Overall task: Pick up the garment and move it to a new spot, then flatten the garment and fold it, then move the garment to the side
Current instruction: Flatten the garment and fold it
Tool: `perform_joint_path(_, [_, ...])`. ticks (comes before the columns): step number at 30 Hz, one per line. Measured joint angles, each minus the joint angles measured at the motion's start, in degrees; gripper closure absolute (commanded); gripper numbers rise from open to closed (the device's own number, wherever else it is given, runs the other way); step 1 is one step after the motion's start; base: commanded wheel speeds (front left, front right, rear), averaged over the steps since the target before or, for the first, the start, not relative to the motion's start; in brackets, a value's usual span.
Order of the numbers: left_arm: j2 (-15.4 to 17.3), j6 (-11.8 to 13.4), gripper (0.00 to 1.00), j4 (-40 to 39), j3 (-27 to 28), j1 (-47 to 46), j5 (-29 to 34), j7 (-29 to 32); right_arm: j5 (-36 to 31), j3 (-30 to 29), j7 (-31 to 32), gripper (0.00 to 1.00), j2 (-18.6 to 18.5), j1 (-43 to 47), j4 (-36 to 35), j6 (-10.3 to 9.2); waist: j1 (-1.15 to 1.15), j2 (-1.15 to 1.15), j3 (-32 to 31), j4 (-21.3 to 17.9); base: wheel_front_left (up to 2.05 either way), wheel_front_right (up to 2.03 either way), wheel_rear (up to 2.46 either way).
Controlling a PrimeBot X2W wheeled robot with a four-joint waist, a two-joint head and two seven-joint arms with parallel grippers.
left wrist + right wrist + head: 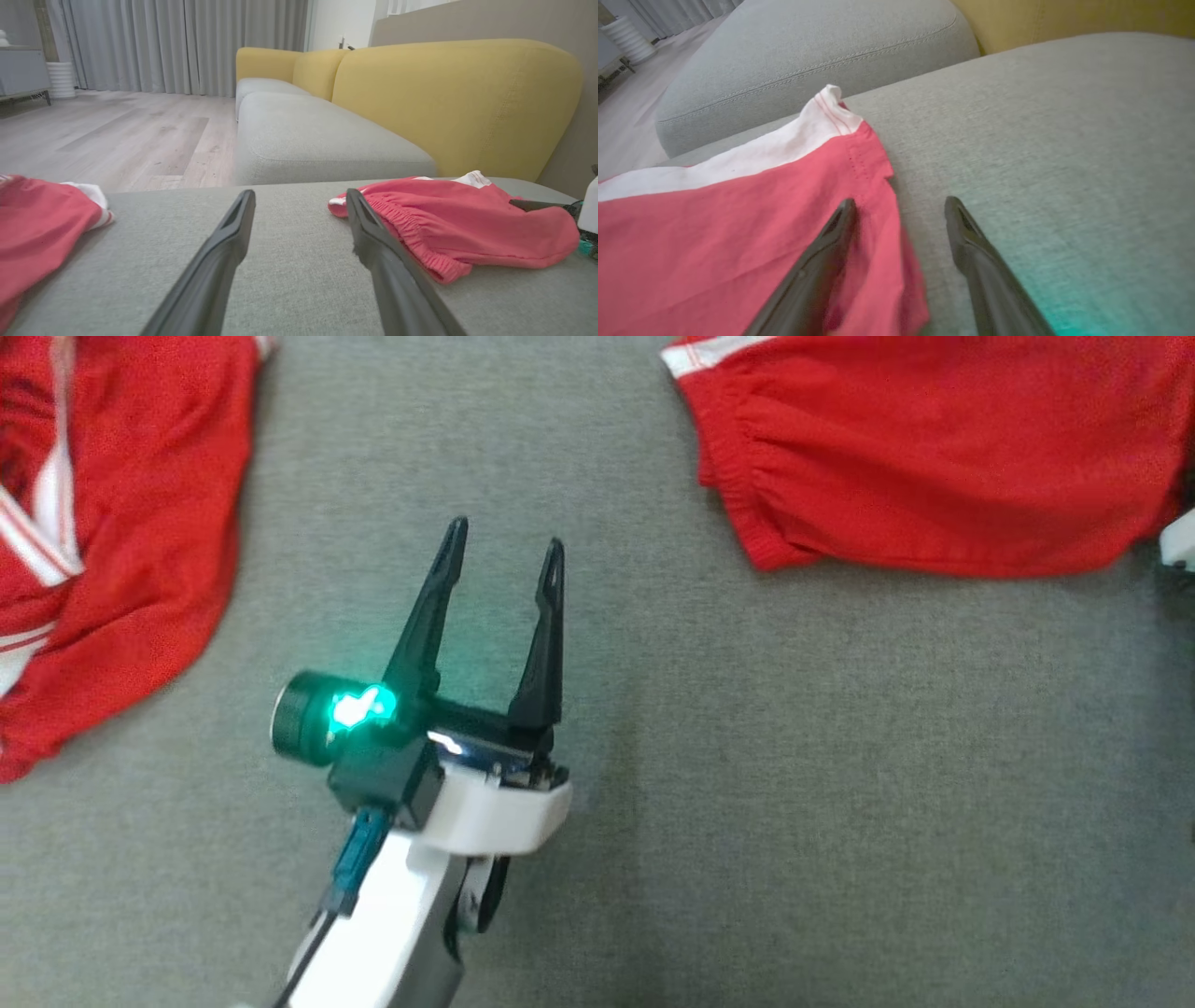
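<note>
nearest you, the left gripper hovers over the bare grey seat cushion, its two dark fingers spread wide and holding nothing. the right gripper is also spread wide and empty, with one finger above the edge of the red garment. that garment lies rumpled at the cushion's far right. expect it to be light, limp and floppy. its gathered waistband or white-trimmed corner looks like the firmest hold. a second red garment lies at far left. beyond rises a yellow backrest.

Grey sofa seat cushion, red shorts with gathered waistband lying flat at far right, crumpled red garment with white stripes at left, well apart.
</note>
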Motion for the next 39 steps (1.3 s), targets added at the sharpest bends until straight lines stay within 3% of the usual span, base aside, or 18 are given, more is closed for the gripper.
perform_joint_path(1, [-0.2, 0.0, 0.0, -0.6, 0.3, 0.9, 0.4, 0.0, 1.4, 0.8, 1.2, 0.49, -0.1, 0.1, -0.3, 0.0, 0.0, 0.0, -0.4, 0.3, 0.0, 0.0, 0.0])
perform_joint_path(2, [-0.6, -0.3, 0.0, -1.6, 1.1, 2.4, 0.7, 0.0, 3.8, 2.9, 3.4, 0.6, -0.1, 0.6, -1.5, 0.0, 0.0, 0.0, -1.4, 0.6, 0.0, 0.0, 0.0])
perform_joint_path(4, [-0.8, -0.5, 0.0, -2.2, 1.7, 3.4, 0.7, 0.0, 5.8, 5.0, 4.4, 1.0, 0.1, 1.9, -2.9, 0.0, 0.0, 0.0, -2.3, 0.5, 0.0, 0.0, 0.0])
perform_joint_path(11, [-0.9, -1.5, 0.0, -2.2, 3.6, 4.7, 4.0, 0.0, 8.4, 7.5, 1.3, 1.0, -0.8, 5.1, -2.0, 0.01, 0.01, 0.0, -4.9, -1.4, 0.0, 0.0, 0.0])
perform_joint_path(20, [-0.9, -2.5, 0.0, -2.3, 6.9, 6.6, 5.3, 0.0, 5.1, 10.7, -5.2, 1.0, -7.7, 5.6, -1.2, 0.01, 0.01, 0.0, -7.2, -3.8, 0.0, 0.0, 0.0])
perform_joint_path(31, [-1.0, -2.9, 0.0, -2.3, 7.6, 8.4, 4.1, 0.0, 3.7, 16.7, -6.4, 1.0, -3.2, 4.3, -18.1, 0.01, 0.01, 0.0, -9.2, -1.8, 0.0, 0.0, 0.0])
perform_joint_path(32, [-1.0, -2.9, 0.0, -2.3, 7.6, 8.7, 3.7, 0.0, 3.1, 17.5, -6.4, 0.98, -2.5, 4.6, -19.2, 0.01, 0.01, 0.0, -9.4, -1.5, 0.0, 0.0, 0.0])
perform_joint_path(34, [-1.0, -2.7, 0.0, -2.2, 7.4, 9.1, 3.2, 0.0, 1.7, 19.4, -6.4, 0.67, -0.7, 5.8, -20.1, 0.01, 0.01, 0.0, -9.8, -0.7, 0.0, 0.0, 0.0])
perform_joint_path(35, [-1.1, -2.4, 0.0, -2.3, 7.3, 9.3, 3.0, 0.0, 1.4, 20.3, -6.4, 0.46, 0.4, 6.6, -20.4, 0.01, 0.01, 0.0, -10.0, -0.3, 0.0, 0.0, 0.0])
perform_joint_path(36, [-1.1, -2.4, 0.0, -2.2, 7.2, 9.4, 3.0, 0.0, 1.3, 21.2, -6.3, 0.0, 1.8, 7.7, -20.8, 0.01, 0.01, 0.0, -10.2, 0.1, 0.0, 0.0, 0.0])
perform_joint_path(39, [-1.1, -1.8, 0.0, -2.3, 6.9, 9.4, 2.5, 0.0, 0.8, 23.9, -6.1, 0.0, 5.8, 11.1, -21.3, 0.01, 0.01, 0.0, -10.9, 0.8, 0.0, 0.0, 0.0])
